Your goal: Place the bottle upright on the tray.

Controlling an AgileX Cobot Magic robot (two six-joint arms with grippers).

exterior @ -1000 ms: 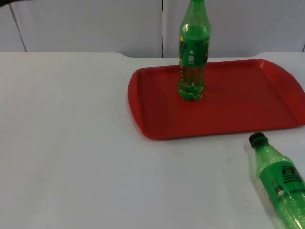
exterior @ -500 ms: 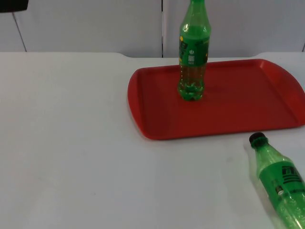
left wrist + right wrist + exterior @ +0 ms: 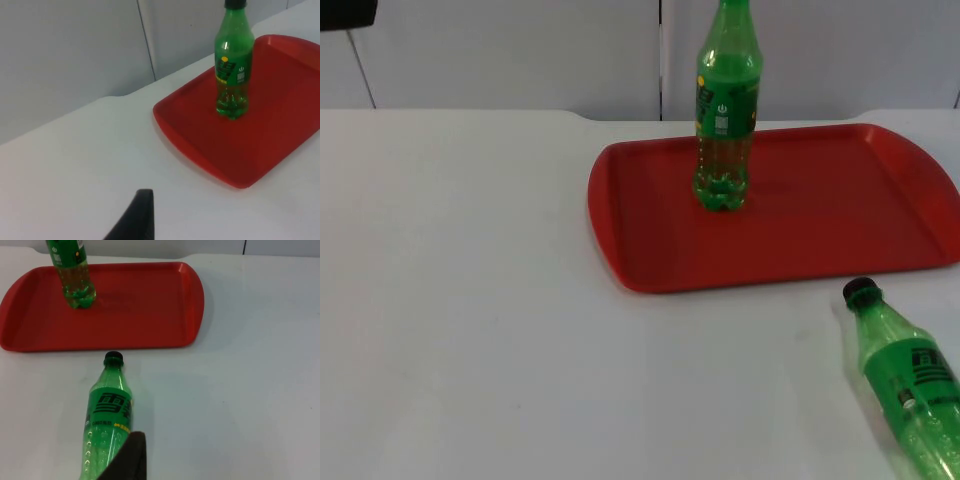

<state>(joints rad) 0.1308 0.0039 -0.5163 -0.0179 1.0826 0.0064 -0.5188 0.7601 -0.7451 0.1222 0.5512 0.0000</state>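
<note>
- Lying bottle [image 3: 905, 385]: green, on its side on the white worktop [image 3: 470, 300], off the tray. Its black cap [image 3: 860, 291] points to about 11 o'clock in the top view, toward the tray's near rim, and stops just short of it.
- Right jaws: they hover over the worktop at the lying bottle's [image 3: 107, 415] base end, with the bottle running away from them at 12 o'clock, cap [image 3: 113, 358] farthest. I cannot tell whether they touch it, nor whether they are released or clenched.
- Left jaws: they sit back over bare worktop [image 3: 75, 165], well apart from both bottles, with the tray [image 3: 260, 150] ahead at about 2 o'clock. This arm waits. I cannot tell whether these jaws are released or clenched.
- Tray [image 3: 820, 240]: red, flat on the worktop at 11 o'clock from the lying bottle, its far rim near the grey wall [image 3: 500, 50].
- Upright bottle [image 3: 724, 110]: green, standing on the tray toward 9 o'clock of the tray's middle, apart from the rims and far from either jaws.
</note>
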